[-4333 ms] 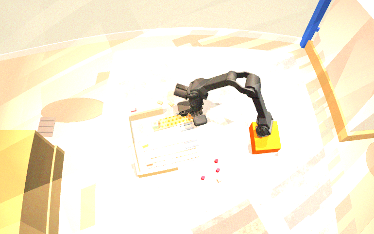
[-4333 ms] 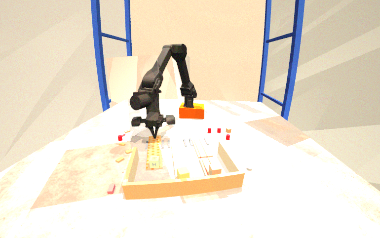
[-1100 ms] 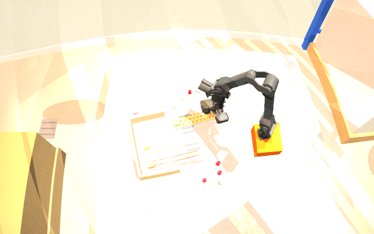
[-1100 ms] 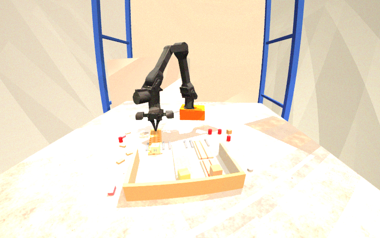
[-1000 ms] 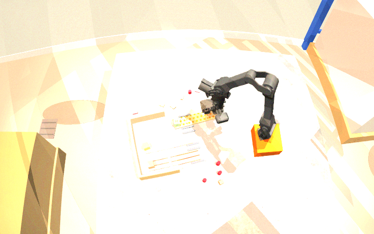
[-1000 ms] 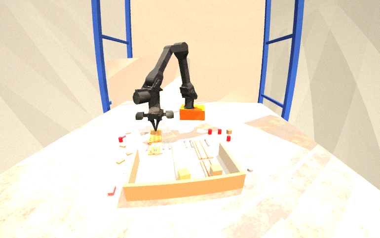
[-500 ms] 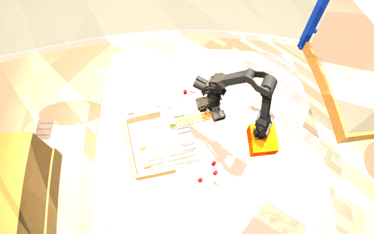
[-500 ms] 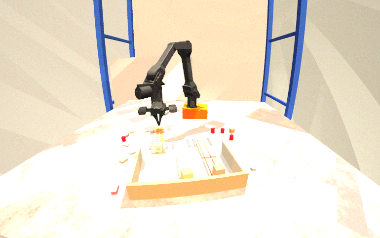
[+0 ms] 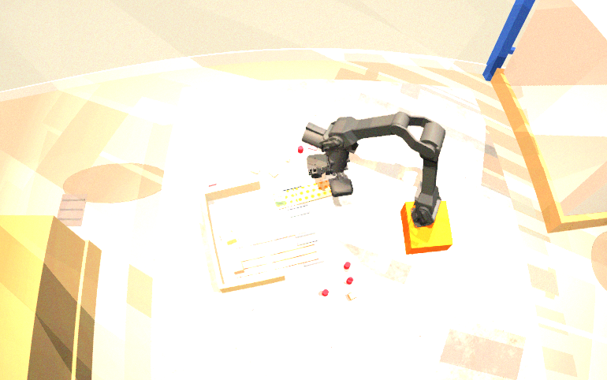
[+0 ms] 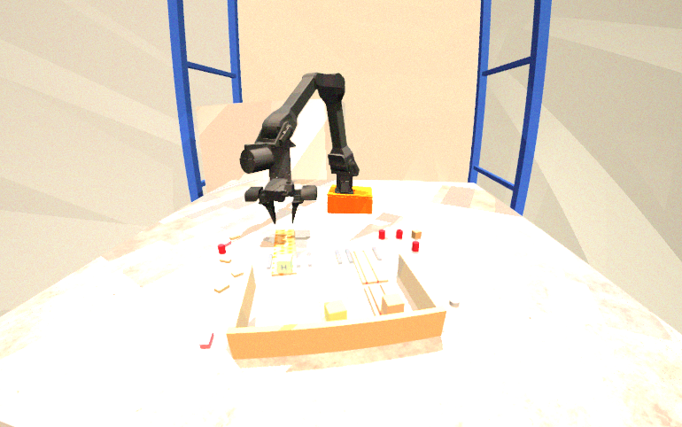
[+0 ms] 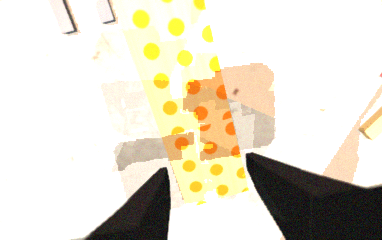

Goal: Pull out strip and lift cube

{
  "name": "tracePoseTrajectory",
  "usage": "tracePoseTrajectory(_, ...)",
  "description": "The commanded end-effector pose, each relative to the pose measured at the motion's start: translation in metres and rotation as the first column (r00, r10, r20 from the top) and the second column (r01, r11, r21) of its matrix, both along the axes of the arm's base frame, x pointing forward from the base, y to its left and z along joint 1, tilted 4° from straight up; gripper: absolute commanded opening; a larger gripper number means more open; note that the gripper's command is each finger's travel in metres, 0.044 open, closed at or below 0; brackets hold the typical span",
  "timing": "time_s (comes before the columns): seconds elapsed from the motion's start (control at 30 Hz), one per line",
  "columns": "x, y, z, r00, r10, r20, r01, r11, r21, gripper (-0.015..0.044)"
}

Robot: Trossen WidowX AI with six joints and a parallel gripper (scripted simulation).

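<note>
The yellow-dotted strip [image 9: 307, 195] [image 10: 284, 246] [image 11: 170, 95] looks like one piece and lies outside the tray's open side. The cube labelled H [image 10: 283, 266] [image 9: 280, 203] sits on its end nearer the tray. My gripper [image 10: 284, 222] [image 11: 207, 167] is open and empty, pointing down above the strip's arm-side end. In the wrist view its fingertips stand either side of the strip. A plain strip with thin red edges [image 10: 373, 300] carries an orange cube [image 10: 392, 304] [image 9: 239, 272] in the tray; a gap shows between it and a similar piece. A yellow cube [image 10: 336, 310] [image 9: 231, 241] stands in the tray.
The wooden tray wall [image 10: 337, 339] [image 9: 253, 284] bounds three sides and is open towards the arm. Short grey bars stand near the open side. One red cylinder [image 9: 300, 149] [image 10: 221, 248] is beyond the dotted strip; several others and a small wooden cube [image 9: 351, 296] [image 10: 415, 234] are opposite.
</note>
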State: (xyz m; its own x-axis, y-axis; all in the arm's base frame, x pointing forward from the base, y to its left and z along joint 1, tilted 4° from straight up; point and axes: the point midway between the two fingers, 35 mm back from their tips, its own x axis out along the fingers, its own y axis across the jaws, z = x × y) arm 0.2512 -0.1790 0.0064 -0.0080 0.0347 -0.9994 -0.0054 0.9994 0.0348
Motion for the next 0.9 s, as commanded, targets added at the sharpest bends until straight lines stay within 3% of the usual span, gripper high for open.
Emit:
tracePoseTrajectory(0.0, 0.016, 0.002, 0.002, 1.000, -0.015, -0.001, 0.015, 1.000, 0.004, 0.0341)
tracePoseTrajectory(0.13, 0.028, 0.004, 0.004, 1.000, -0.015, 0.000, 0.015, 1.000, 0.004, 0.0440)
tracePoseTrajectory(0.87, 0.099, 0.012, 0.014, 1.000, -0.015, 0.006, 0.015, 1.000, 0.005, 0.0440)
